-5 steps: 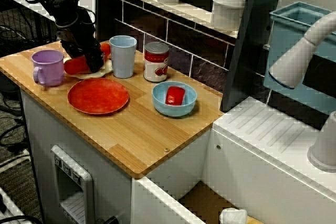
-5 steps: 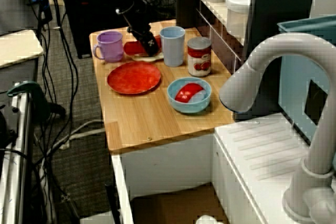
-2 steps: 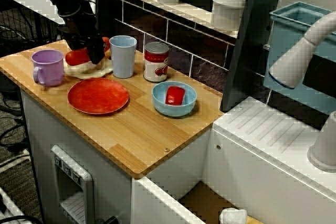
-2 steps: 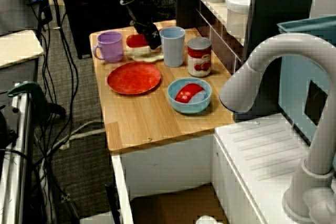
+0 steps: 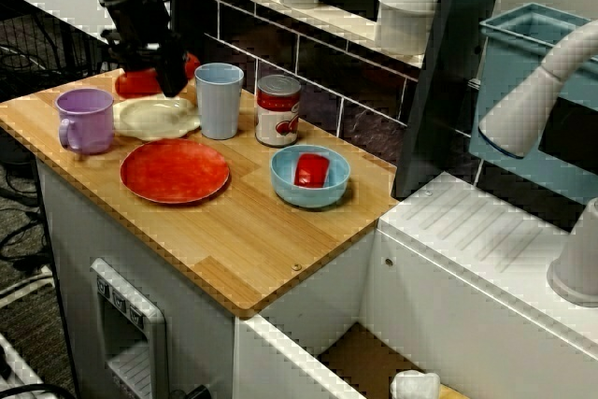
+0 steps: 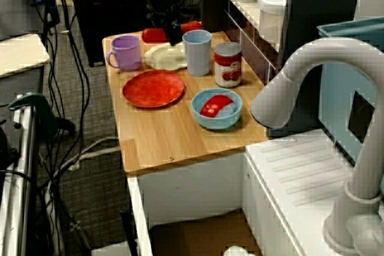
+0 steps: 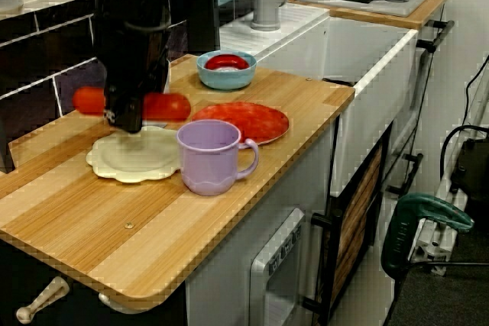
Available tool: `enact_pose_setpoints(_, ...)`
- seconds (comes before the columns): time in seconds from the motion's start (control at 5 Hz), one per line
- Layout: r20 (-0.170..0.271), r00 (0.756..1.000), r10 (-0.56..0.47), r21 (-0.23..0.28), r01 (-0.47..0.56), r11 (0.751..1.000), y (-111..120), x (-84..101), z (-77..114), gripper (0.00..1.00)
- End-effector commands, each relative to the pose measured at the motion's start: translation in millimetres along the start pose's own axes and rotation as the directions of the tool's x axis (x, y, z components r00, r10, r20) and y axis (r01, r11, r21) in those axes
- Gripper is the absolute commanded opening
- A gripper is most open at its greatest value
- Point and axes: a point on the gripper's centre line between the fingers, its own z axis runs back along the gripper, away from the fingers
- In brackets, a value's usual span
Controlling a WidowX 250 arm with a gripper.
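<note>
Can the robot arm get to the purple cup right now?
Probably yes. The purple cup stands in the open, right beside the cream plate that the arm hovers over, with nothing above it. But its jaws are shut on a long red thing, so they are not free to grab.

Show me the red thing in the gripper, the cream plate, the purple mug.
red thing [image 7: 170, 106], side view, its right end.
cream plate [image 7: 141, 159], side view, bare middle.
purple mug [image 7: 208, 162], side view, outer wall.
</note>
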Motion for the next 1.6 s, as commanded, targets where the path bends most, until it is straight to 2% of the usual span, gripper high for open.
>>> enact_pose_setpoints(0.0,0.101,0.991,-0.088,-0.064,0.095,0.993,-19.0,2.9,67.9,0.00)
enact_pose_setpoints(0.2,0.103,0.987,-0.121,-0.089,0.130,0.987,-28.9,-6.4,75.5,0.00)
enact_pose_setpoints(0.6,0.101,0.974,-0.202,-0.098,0.212,0.972,-51.4,-33.1,69.1,0.00)
enact_pose_setpoints(1.0,0.103,0.962,-0.254,-0.094,0.264,0.960,-60.1,-58.4,62.0,0.00)
enact_pose_setpoints(1.4,0.089,0.960,-0.265,-0.047,0.270,0.962,-60.0,-74.0,35.9,0.00)
